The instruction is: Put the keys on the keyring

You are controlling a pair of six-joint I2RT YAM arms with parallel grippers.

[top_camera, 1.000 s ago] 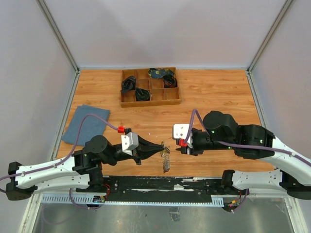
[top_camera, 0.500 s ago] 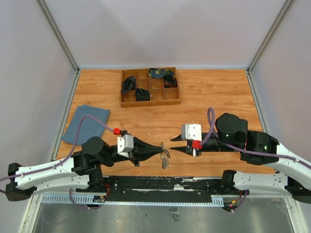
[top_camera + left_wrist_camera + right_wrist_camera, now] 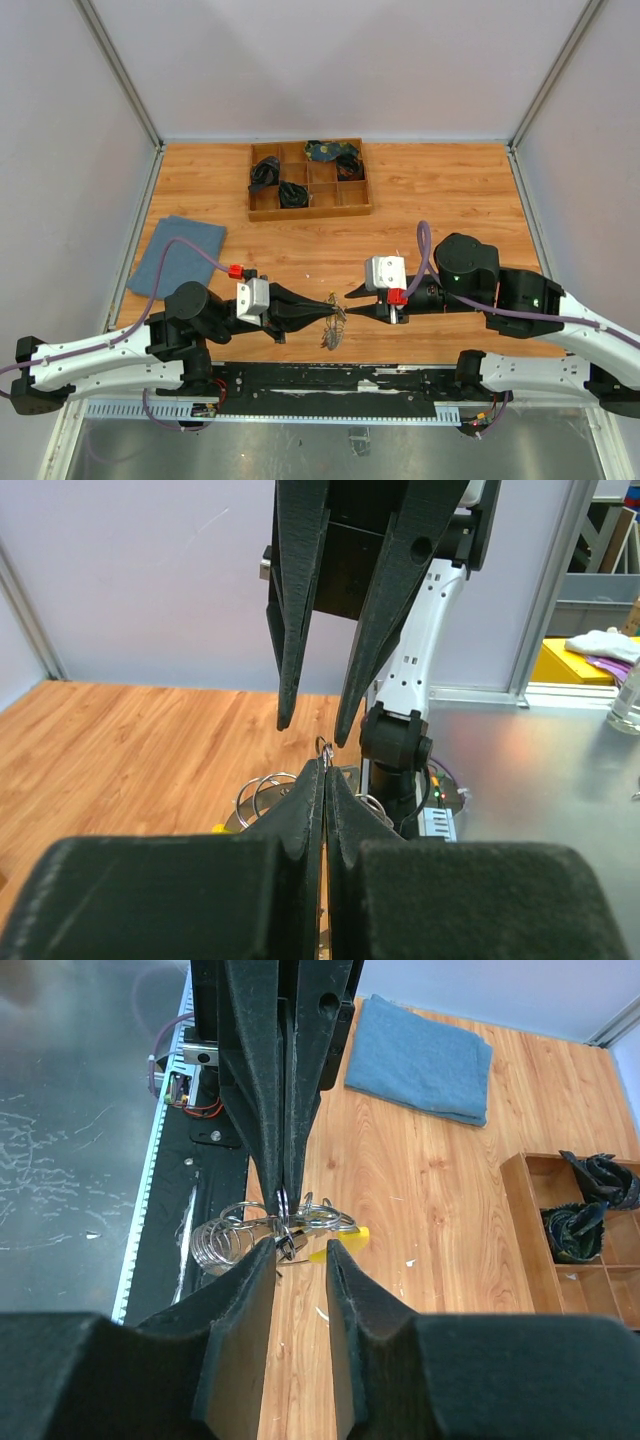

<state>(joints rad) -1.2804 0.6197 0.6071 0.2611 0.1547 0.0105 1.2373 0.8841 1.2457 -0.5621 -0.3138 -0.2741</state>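
My left gripper (image 3: pixel 333 311) is shut on a thin metal loop of the keyring (image 3: pixel 323 747), which pokes out just past its tips (image 3: pixel 325 767). The metal rings, a silvery bunch, hang below it above the table's near edge. In the right wrist view the bunch (image 3: pixel 222 1245) fans out beside the yellow piece (image 3: pixel 347 1240). My right gripper (image 3: pixel 350 305) is open and faces the left gripper tip to tip. Its fingertips (image 3: pixel 265 1255) straddle the held loop, and one touches the bunch. The right gripper also shows in the left wrist view (image 3: pixel 313 725).
A blue cloth (image 3: pixel 176 255) lies at the left of the wooden table. A wooden compartment tray (image 3: pixel 308 212) holding dark items stands at the back centre. The black base rail (image 3: pixel 330 378) runs along the near edge under the bunch.
My right gripper has turned and moved left, open, until its tips reach the left gripper's tips. The left gripper, still holding the keyring, has drawn back slightly to the left.
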